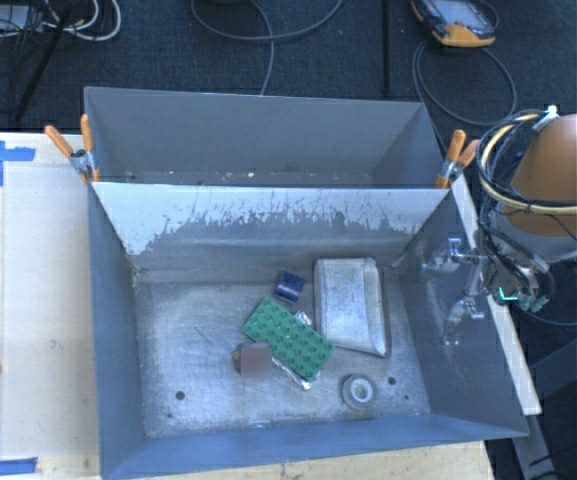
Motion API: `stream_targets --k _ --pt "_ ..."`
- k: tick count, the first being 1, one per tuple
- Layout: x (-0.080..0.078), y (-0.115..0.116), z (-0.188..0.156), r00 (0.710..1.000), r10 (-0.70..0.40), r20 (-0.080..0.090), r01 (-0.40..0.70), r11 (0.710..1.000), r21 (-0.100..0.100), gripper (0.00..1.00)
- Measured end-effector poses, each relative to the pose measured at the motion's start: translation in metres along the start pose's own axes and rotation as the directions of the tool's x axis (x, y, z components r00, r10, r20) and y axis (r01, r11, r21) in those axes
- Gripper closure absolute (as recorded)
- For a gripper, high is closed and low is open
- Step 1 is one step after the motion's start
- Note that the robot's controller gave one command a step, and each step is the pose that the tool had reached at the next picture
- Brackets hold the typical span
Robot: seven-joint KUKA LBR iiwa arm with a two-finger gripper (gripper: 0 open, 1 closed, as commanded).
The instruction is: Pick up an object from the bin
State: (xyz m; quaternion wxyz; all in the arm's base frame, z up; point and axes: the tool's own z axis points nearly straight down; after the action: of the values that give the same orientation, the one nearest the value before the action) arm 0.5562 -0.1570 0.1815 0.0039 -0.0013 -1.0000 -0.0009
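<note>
- Pincer (458, 286) hangs at the right side of the grey metal bin (168, 268), in front of its right sloping wall; whether it is open or closed cannot be told from this view.
- Behind it the arm (513, 268) comes in over the right rim, with a rounded orange cover (556, 173) ringed by looped cables.
- Everything loose lies on the bin floor, left of the pincer and apart from it, gathered in the middle and right half of the floor.
- Nearest to the pincer is a pale grey rectangular slab (351, 305), lying flat with its long side running towards the back wall.
- Just beside the slab's left edge lies a green studded building plate (288, 336), turned at a slant.
- A crumpled bit of silvery foil (304, 376) shows from under the plate's lower right end.
- A small dark blue cap-like piece (289, 286) sits at the plate's upper corner, between the plate and the slab's top left corner.
- A small brownish-grey cube (254, 359) rests against the plate's lower left edge.
- A grey ring, like a small roll of tape (359, 391), lies flat near the front wall, below the slab and apart from it.
- The left part of the floor is bare metal, scuffed and pale.
</note>
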Motion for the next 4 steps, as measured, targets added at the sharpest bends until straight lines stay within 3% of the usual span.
stream_targets --k 1,2,3,4 --pt "0.029 0.032 0.111 0.972 0.233 0.014 -0.233 0.973 -0.001 0.00" --pt "0.027 0.106 0.082 0.934 0.357 0.008 -0.357 0.934 -0.004 0.00" --pt "0.034 0.112 0.083 0.805 0.594 0.005 -0.594 0.805 -0.002 0.00" --pt "0.029 0.101 0.110 0.766 0.643 0.008 -0.643 0.766 -0.006 0.00"
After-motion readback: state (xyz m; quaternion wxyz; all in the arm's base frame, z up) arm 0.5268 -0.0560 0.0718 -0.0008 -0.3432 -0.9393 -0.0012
